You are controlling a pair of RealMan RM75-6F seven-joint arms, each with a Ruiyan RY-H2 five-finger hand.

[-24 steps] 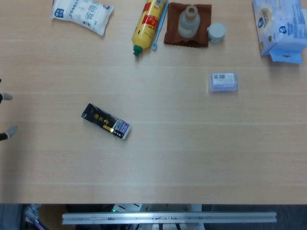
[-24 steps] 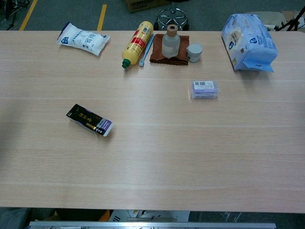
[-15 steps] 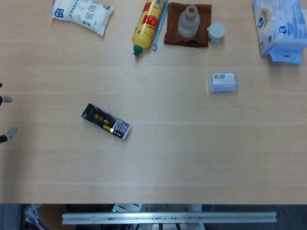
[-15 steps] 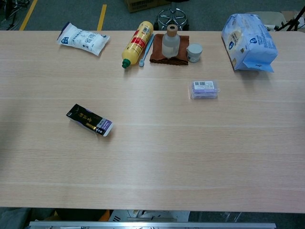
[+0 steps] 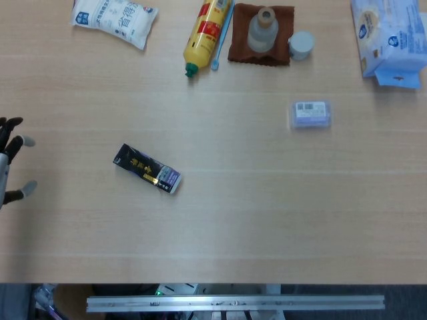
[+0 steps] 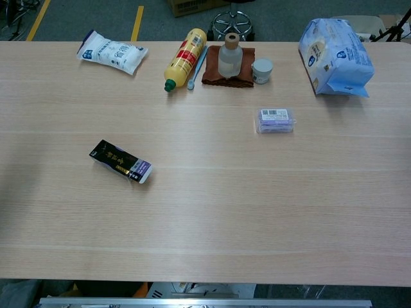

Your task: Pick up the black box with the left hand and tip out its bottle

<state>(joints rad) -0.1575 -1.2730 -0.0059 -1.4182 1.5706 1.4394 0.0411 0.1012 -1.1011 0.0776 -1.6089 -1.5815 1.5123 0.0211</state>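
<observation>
Tabletop (image 5: 267, 220): black box (image 5: 147, 168) lies well right of spread, seemingly empty fingers (image 5: 25, 141).

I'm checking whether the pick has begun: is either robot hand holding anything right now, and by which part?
Nothing is held. The left robot hand is at the table's edge, fingers apart, clear of the black box. The right hand is out of view.

Legible text, as I see it from my station: none I can read outright. The black box (image 5: 147, 169) bears gold characters, too small to make out. The white bag (image 5: 115, 19) carries blue characters, blurred. The yellow bottle (image 5: 207, 30) has a red label, unreadable. The purple packet (image 5: 311, 114) shows a barcode sticker.
</observation>
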